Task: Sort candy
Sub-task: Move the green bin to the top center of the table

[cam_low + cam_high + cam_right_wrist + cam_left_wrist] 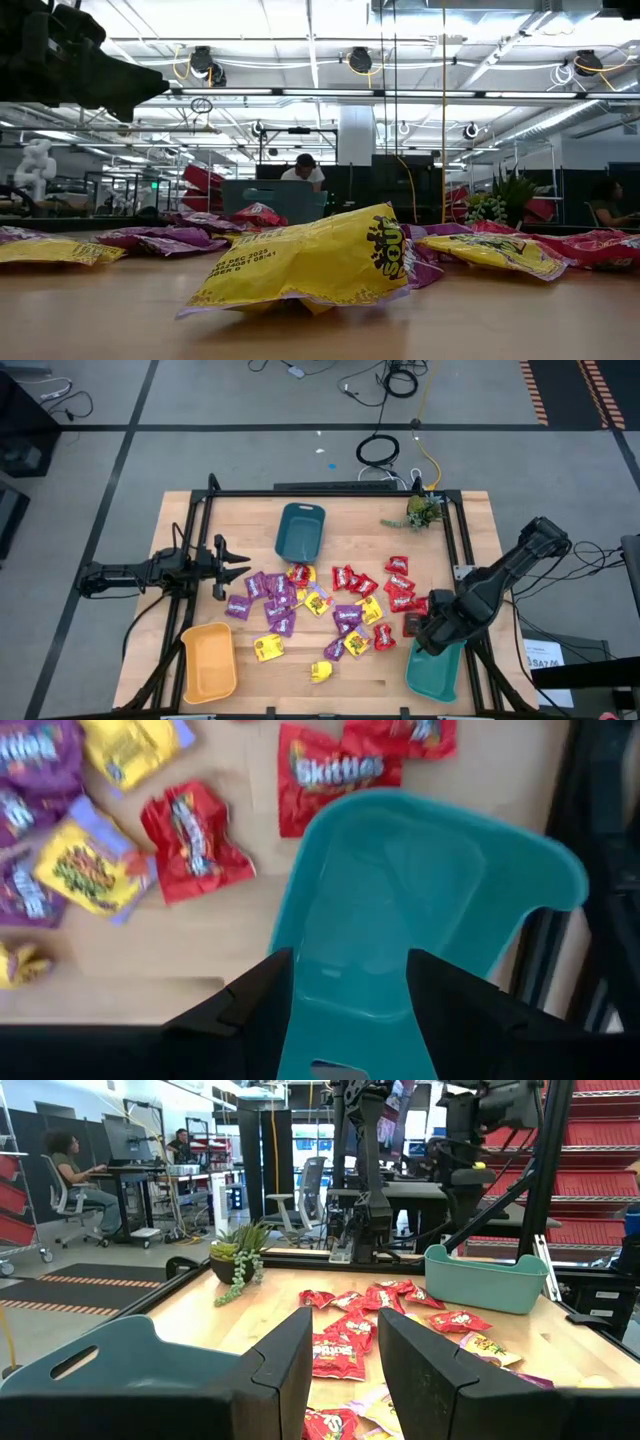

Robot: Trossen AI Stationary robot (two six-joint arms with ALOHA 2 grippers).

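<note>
The candy [320, 605] lies as a loose spread of purple, yellow and red packets, flat on the middle of the wooden table. In the right wrist view, red packets [195, 840] rest on the wood beside a teal bin [400, 890]. My right gripper [432, 635] hangs over this bin [437, 672] at the near right corner, pointing down. It [350, 990] is open, with nothing between its fingers. My left gripper [238, 563] waits level at the table's left side, open [345, 1360], short of the packets [340, 1345].
A second teal bin [300, 530] stands at the far middle and an orange bin [208, 660] at the near left corner. A small green plant [423, 510] sits at the far right. One yellow packet [320, 260] lies close to the near edge.
</note>
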